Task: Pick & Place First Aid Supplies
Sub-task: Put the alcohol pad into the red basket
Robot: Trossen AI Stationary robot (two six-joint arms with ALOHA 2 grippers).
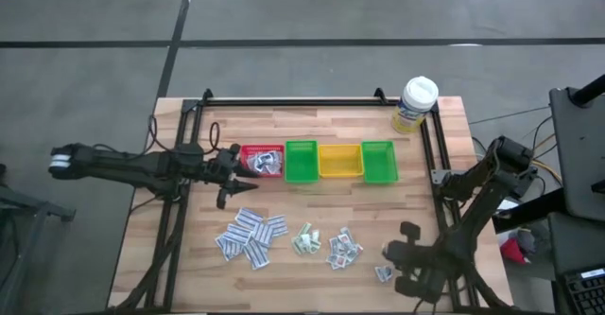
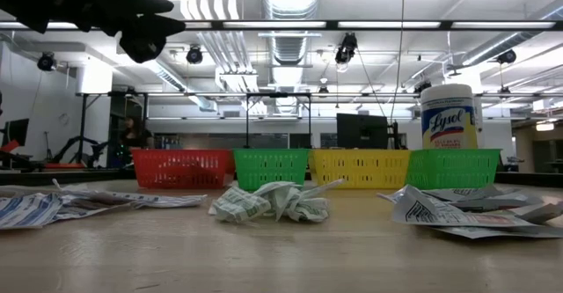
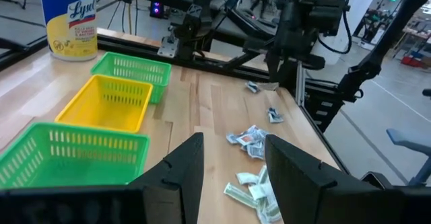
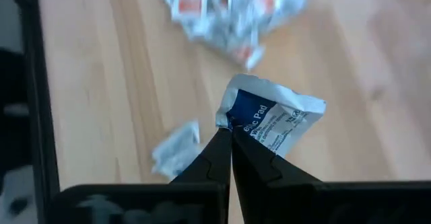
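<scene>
Right tool [image 4: 230, 131] pinched tight on white packet [image 4: 273, 120].

Right tool [image 4: 229, 133] pinched closed; left tool [image 3: 232, 167] spread.

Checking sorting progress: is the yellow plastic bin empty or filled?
Empty: the yellow plastic bin shows only bare yellow floor in the left wrist view and in the high view.

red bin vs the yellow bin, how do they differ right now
The red bin sits at the row's left end and already holds white packets; the yellow bin sits third along, between two green bins, and looks empty. The left gripper hovers open beside the red bin, away from the yellow one. Both are small mesh-walled plastic bins in one line.
</scene>
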